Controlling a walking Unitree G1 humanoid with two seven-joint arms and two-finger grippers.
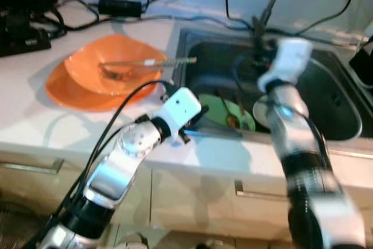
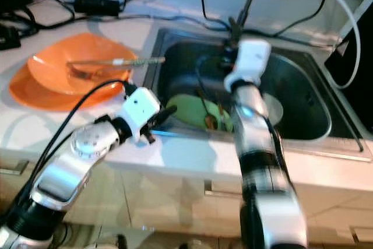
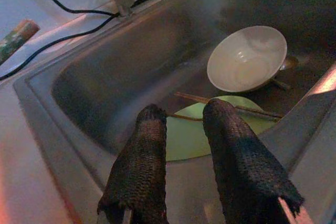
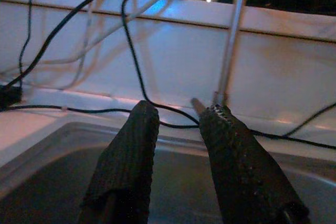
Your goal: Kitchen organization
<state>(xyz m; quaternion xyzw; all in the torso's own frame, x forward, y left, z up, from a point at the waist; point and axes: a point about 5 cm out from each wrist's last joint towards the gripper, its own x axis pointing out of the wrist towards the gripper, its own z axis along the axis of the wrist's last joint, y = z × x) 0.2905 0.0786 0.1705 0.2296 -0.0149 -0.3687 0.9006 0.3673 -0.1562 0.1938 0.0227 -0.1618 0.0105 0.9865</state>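
Left end effector point(image 1: 198, 116) in the left eye view: at the near rim of the sink point(image 1: 326, 132), fingers aimed into the basin, spread state not readable from here. Green plate point(image 1: 218, 109) lies in the basin just beyond it, with chopsticks point(image 1: 240, 111) across the plate. Orange bowl point(image 1: 111, 68) sits stacked on an orange plate point(image 1: 76, 94) on the white worktop point(image 1: 35, 126), off to the side of the left end effector, close to it. A long utensil point(image 1: 148, 62) lies across the bowl, its tip reaching toward the sink edge. Right arm is extended over the basin toward the back wall; blurred.

Right eye view: same layout. Right wrist housing point(image 2: 250, 62) is above the far part of the basin, near the black cables on the back ledge.

Left wrist view: left end effector point(image 3: 181, 119) spread, holding nothing, fingers point(image 3: 142, 166) over the near sink rim. Green plate right past the fingertips, chopsticks on it, white bowl point(image 3: 247, 59) tilted further in, behind the plate.

Right wrist view: right end effector point(image 4: 176, 111) spread, empty, pointing at the back wall above the sink's rear edge. Black cables point(image 4: 131, 56) run along the ledge ahead of it.
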